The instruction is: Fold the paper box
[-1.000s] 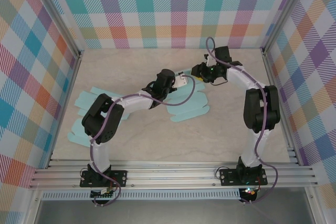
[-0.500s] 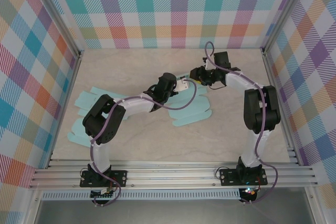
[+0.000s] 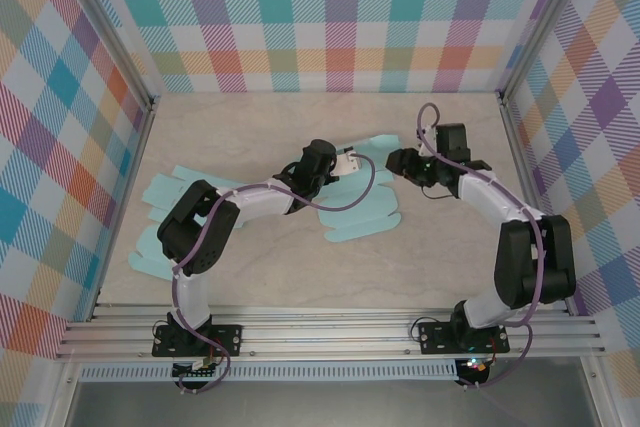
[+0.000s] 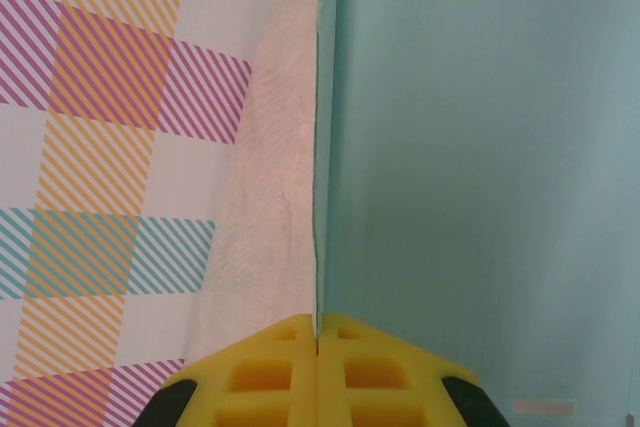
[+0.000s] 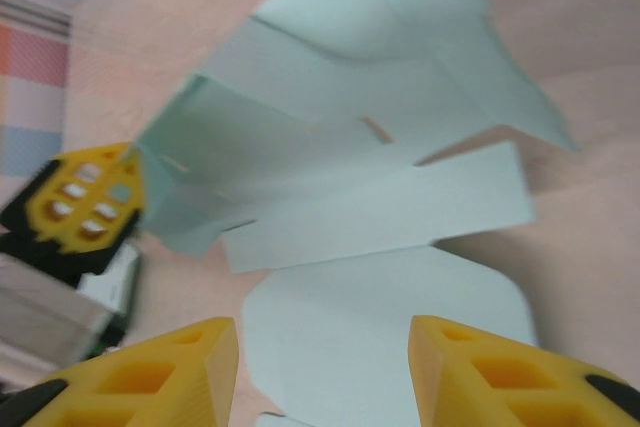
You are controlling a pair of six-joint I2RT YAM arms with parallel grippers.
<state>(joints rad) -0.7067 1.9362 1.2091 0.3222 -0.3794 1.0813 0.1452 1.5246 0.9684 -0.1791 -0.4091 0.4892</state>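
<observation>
Where the yellow tips of the left gripper (image 4: 317, 335) are pressed together, a thin edge of the pale blue paper box (image 4: 480, 147) is pinched between them. The right gripper (image 5: 325, 347) is held spread apart over the flaps, with nothing gripped. The box is laid out on the table (image 3: 300, 267) between both arms.

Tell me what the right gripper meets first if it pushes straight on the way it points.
Probably the pale teal paper box blank: its rounded flap lies just ahead of the open right gripper.
</observation>
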